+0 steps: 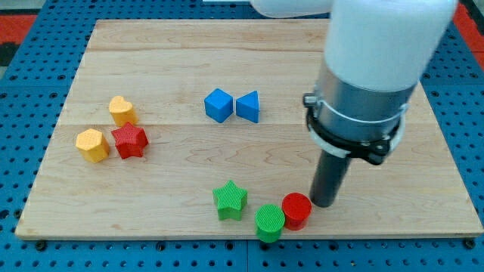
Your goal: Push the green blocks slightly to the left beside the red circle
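Pale wood makes up the board (265, 159), with blue perforated table (469, 113) showing around its edges. I run no pincer here, only a dark rod, so there are no jaws to call apart or together; my tip (325, 204) sits on the wood just to the view's right of the red circle (296, 211), close enough that I cannot tell whether it touches. The red circle stands near the board's bottom edge, with the green circle (269, 222) touching it on the view's left and slightly lower, right at the bottom lip of the board. The green star (231, 200) sits just to the left of the green circle, near it, with a small gap I can barely make out. Little room is left below these three; to their left the bottom strip of board lies open. Farther up, the blue cube-like block (218, 105) and the blue triangle (248, 106) stand side by side, about touching. At the view's left the red star (129, 140) is flanked by a yellow hexagon-like block (92, 144) and a yellow heart-like block (121, 110), all well away from the board's left edge. The arm's grey and white body (370, 68) hides the board's upper right and is cut off by the view's top.
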Motion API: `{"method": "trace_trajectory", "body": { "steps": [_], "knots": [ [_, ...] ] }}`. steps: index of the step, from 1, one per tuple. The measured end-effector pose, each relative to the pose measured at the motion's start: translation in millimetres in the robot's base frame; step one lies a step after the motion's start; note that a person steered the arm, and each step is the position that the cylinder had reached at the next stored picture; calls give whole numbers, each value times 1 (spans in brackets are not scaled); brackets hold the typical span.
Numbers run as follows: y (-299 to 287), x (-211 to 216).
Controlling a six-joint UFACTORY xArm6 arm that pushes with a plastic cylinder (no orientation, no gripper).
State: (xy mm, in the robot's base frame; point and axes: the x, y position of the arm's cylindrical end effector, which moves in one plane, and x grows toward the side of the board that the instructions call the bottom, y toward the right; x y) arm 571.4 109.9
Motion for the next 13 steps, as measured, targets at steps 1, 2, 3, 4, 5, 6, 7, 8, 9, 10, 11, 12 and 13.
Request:
{"method": "trace_trajectory", "body": {
  "steps": [1, 2, 3, 4, 5, 6, 7, 8, 9, 10, 11, 12, 13],
  "knots": [
    [36, -36],
    [88, -37],
    [117, 0],
    [116, 3],
    [115, 46],
    [113, 47],
    [106, 47],
    [64, 47],
    [10, 47],
    [-20, 47],
    [-23, 47],
    [-74, 46],
    [-112, 29]
  ]
}}
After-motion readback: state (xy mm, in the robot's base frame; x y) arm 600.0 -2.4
